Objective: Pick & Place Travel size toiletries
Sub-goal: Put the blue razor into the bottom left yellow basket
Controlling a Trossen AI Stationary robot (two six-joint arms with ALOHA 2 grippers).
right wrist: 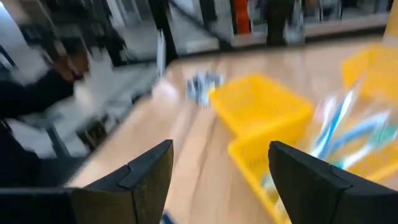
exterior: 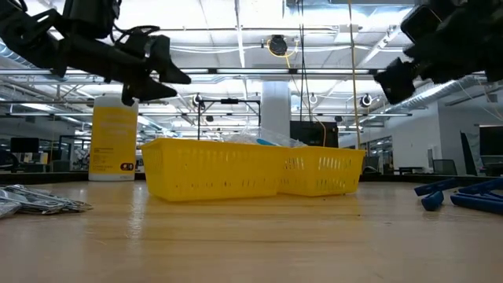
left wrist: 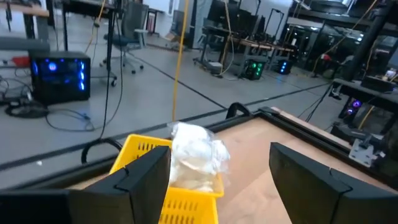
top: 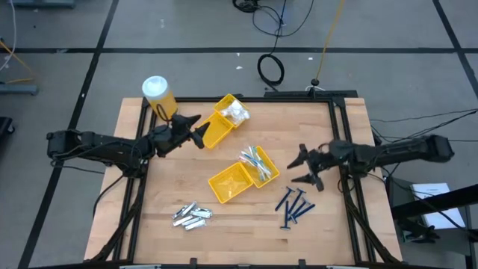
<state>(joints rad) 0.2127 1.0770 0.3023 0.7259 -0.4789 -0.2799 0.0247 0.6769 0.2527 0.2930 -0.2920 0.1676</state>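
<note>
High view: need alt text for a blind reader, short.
Two dark arms flank a wooden table, open left gripper at a yellow tray of white packets, open right gripper above dark-blue razor sticks. Silver tubes lie near the front edge.

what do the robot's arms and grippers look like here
Both arms are dark, nearly black, jointed segments with thin black cables running along them. The left gripper and right gripper each end in two flat, matte-black fingers that taper toward the tips; up close they look like broad angular plates. No markings or labels are visible on them.
</note>
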